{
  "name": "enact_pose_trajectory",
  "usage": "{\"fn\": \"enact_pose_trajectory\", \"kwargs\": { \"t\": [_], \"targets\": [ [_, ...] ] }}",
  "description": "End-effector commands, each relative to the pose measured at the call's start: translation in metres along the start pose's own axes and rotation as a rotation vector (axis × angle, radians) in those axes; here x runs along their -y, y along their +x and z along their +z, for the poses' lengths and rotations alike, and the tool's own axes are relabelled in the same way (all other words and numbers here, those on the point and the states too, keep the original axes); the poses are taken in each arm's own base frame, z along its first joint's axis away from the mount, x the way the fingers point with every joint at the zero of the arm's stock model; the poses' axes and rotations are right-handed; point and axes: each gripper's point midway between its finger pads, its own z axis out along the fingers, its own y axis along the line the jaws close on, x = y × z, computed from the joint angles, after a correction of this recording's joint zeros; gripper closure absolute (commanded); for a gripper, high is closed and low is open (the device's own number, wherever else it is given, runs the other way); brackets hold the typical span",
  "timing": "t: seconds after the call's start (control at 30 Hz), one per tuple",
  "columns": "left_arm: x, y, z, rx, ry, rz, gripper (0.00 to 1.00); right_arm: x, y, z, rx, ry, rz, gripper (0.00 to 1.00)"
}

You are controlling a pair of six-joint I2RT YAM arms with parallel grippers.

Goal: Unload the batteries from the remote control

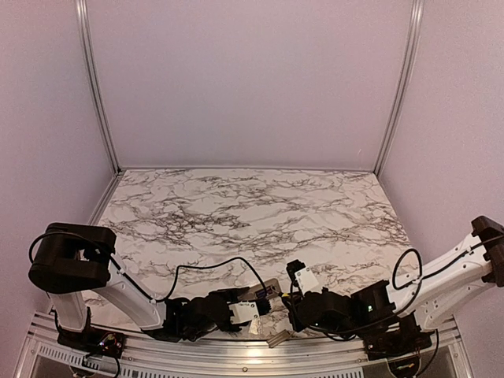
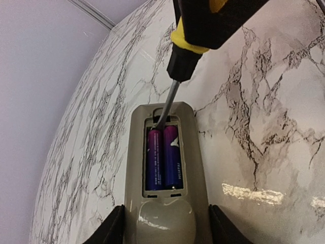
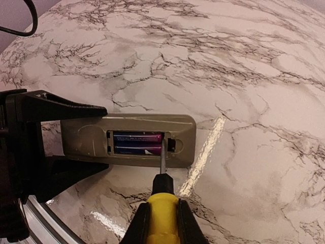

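Note:
The remote control [image 2: 198, 152] lies back-up on the marble table, its battery recess uncovered. My left gripper [image 2: 166, 226] is shut on its near end, one finger [image 2: 109, 231] on each side. Two batteries [image 2: 163, 158], dark blue and purple, lie side by side in the recess. My right gripper [image 3: 162, 223] is shut on a yellow-handled screwdriver [image 3: 162, 206]. Its metal shaft [image 3: 161, 161] reaches into the recess, with the tip at the batteries' [image 3: 137, 142] far end. In the top view both grippers [image 1: 250, 309] [image 1: 293, 303] meet over the remote [image 1: 270, 287] near the table's front edge.
A flat grey-beige cover piece [image 1: 279, 339] lies at the front edge between the arms. The left arm's black cable [image 1: 213, 268] loops over the marble. Aluminium frame posts [image 1: 94, 87] and plain walls enclose the table at the back and sides.

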Motion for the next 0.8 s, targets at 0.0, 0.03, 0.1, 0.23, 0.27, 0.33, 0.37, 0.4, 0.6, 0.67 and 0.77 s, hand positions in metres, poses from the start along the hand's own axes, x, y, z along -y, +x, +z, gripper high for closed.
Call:
{"fn": "enact_pose_trajectory", "kwargs": {
  "t": [0.0,0.03,0.1,0.23,0.27,0.33,0.37,0.4,0.6,0.67,0.77],
  "targets": [
    [0.001,-0.015,0.0,0.041,0.01,-0.027,1.0,-0.016,-0.008,-0.004,0.027,-0.095,0.032,1.0],
    [0.001,-0.016,0.0,0.043,0.011,-0.027,1.0,-0.016,-0.008,-0.004,0.028,-0.1,0.032,1.0],
    [0.002,-0.016,-0.001,0.045,0.013,-0.028,1.0,-0.015,-0.008,-0.005,0.031,-0.114,0.036,1.0],
    [0.002,-0.02,-0.003,0.058,0.026,-0.034,1.0,-0.018,-0.007,-0.007,0.038,-0.167,0.045,1.0],
    [0.002,-0.02,-0.004,0.06,0.029,-0.036,1.0,-0.018,-0.007,-0.007,0.04,-0.181,0.047,1.0],
    [0.003,-0.022,-0.005,0.066,0.033,-0.039,1.0,-0.019,-0.006,-0.008,0.042,-0.203,0.049,1.0],
    [0.003,-0.022,-0.005,0.066,0.034,-0.038,1.0,-0.019,-0.006,-0.009,0.044,-0.214,0.052,1.0],
    [0.003,-0.022,-0.005,0.066,0.035,-0.039,1.0,-0.019,-0.006,-0.01,0.045,-0.223,0.053,1.0],
    [0.005,-0.023,-0.006,0.071,0.044,-0.038,1.0,-0.022,-0.006,-0.015,0.053,-0.279,0.054,1.0],
    [0.005,-0.024,-0.007,0.075,0.046,-0.039,1.0,-0.022,-0.005,-0.016,0.053,-0.295,0.057,1.0],
    [0.005,-0.024,-0.007,0.077,0.049,-0.041,1.0,-0.022,-0.005,-0.018,0.055,-0.317,0.061,1.0]
  ]
}}
